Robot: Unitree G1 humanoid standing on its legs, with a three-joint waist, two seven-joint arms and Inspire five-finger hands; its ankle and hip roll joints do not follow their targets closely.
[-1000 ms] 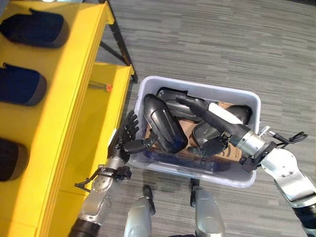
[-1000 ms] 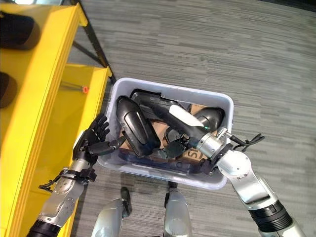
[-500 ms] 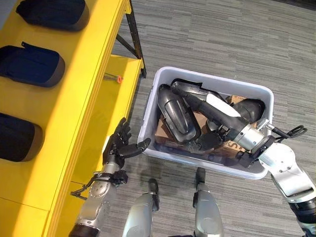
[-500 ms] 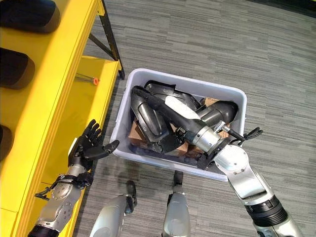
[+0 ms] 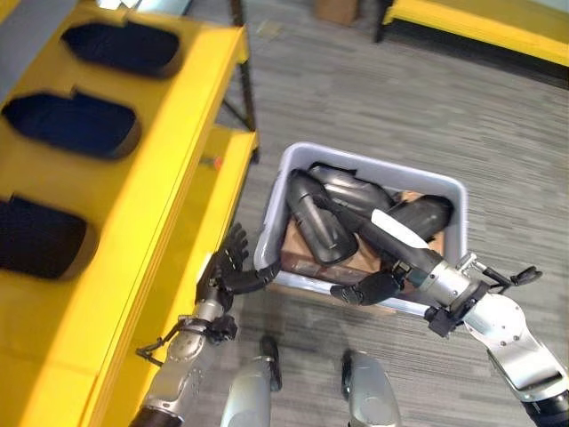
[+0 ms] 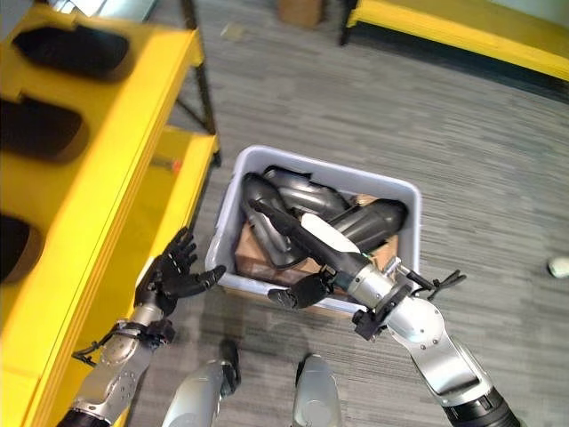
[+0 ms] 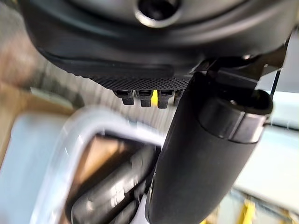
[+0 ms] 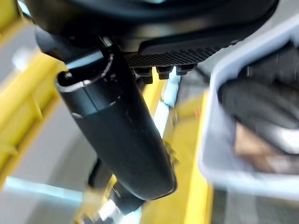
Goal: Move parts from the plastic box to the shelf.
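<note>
The pale plastic box (image 5: 277, 200) stands on the floor and holds several black moulded parts (image 5: 322, 222) lying on brown cardboard. My right hand (image 5: 373, 286) hovers at the box's near rim, open and holding nothing, its fingers stretched over the parts. My left hand (image 5: 229, 267) is open with fingers spread just outside the box's near left corner, thumb pointing at the box. The yellow shelf (image 5: 191, 116) rises at the left, and three dark parts (image 5: 73, 124) rest in a row on its top tier. The right wrist view shows the box rim (image 8: 219, 70) past the thumb.
The shelf's lower tier (image 5: 200, 213) carries a small orange item (image 5: 211, 163). Beyond the box are grey carpet, a cardboard carton (image 5: 336, 9) and another yellow platform (image 5: 480, 20). A small white object (image 6: 558, 265) lies on the floor at the right.
The camera has shifted and now looks further out. My right hand has drawn back from among the parts to the box's near rim. The left hand stays by the near left corner.
</note>
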